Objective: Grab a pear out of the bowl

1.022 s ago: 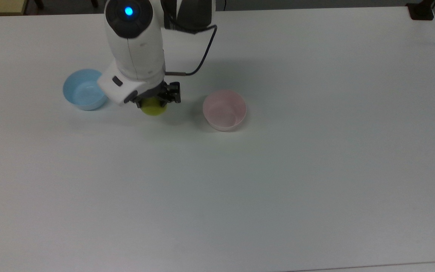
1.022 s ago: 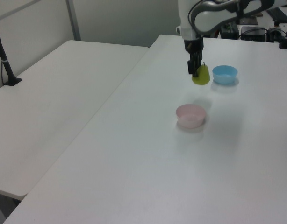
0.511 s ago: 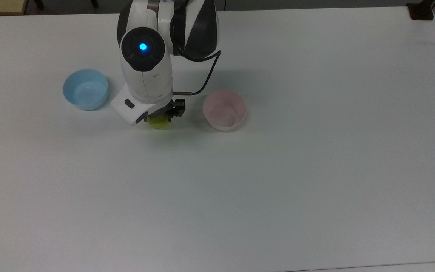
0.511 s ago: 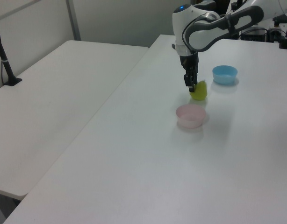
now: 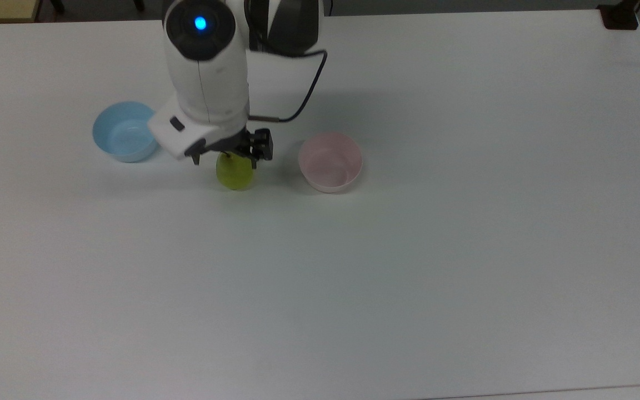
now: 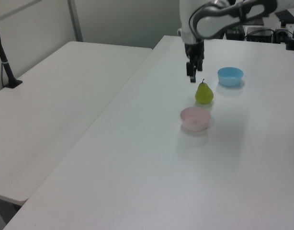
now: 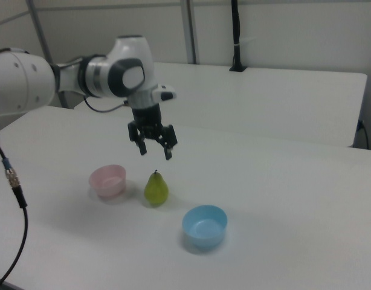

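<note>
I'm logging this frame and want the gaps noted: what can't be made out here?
- Top view: the pear's stem and top, covered by the hand.
- Top view: the blue bowl's right rim, covered by the arm.
- Left and right views: the arm's base, cut off by the picture edge.
- Left view: the far side of the pink bowl's outside, hidden behind the bowl itself.

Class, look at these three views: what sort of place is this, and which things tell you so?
Probably a robotics lab or test room: a robot arm with its claw open above a pear, plain white tables, and a black stand clamped to the far table.
</note>
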